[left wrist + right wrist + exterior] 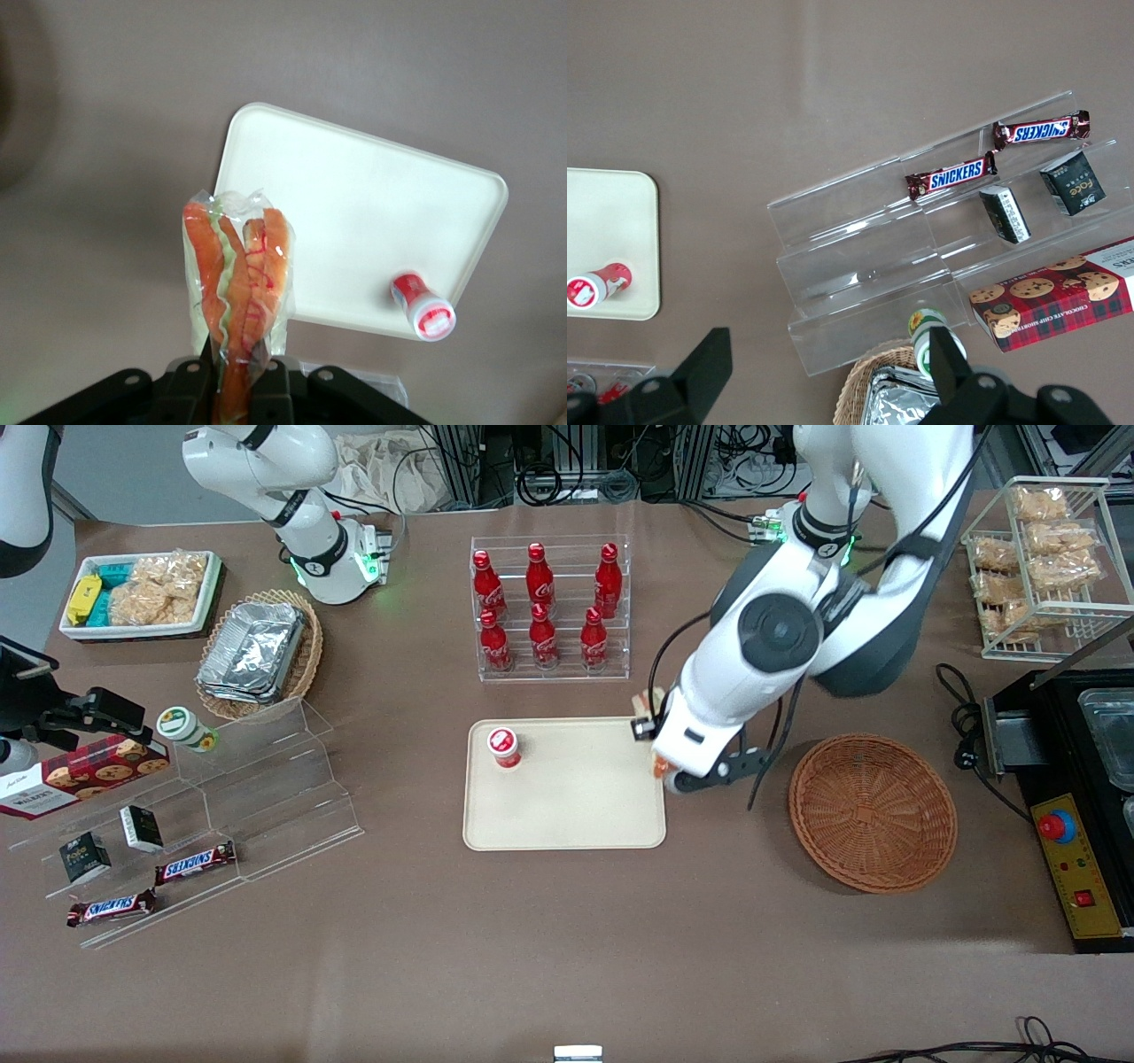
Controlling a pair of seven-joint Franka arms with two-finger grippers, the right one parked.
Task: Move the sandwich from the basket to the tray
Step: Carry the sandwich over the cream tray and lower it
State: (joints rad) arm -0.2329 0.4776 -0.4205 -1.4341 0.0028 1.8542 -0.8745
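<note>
My left gripper (235, 390) is shut on the sandwich (237, 274), a wedge in clear wrap with its orange-red filling edge facing the wrist camera. In the front view the gripper (666, 772) hangs over the edge of the beige tray (567, 815) that faces the basket, and only an orange bit of the sandwich (657, 765) shows under the arm. The tray also shows in the left wrist view (354, 221), below the sandwich. The round orange-brown basket (873, 810) lies empty beside the tray, toward the working arm's end.
A red-capped cup (504, 747) stands on the tray. An acrylic rack of red bottles (549, 607) stands farther from the front camera than the tray. A clear step shelf with snacks (221, 797) and an oval basket of foil containers (257, 654) lie toward the parked arm's end.
</note>
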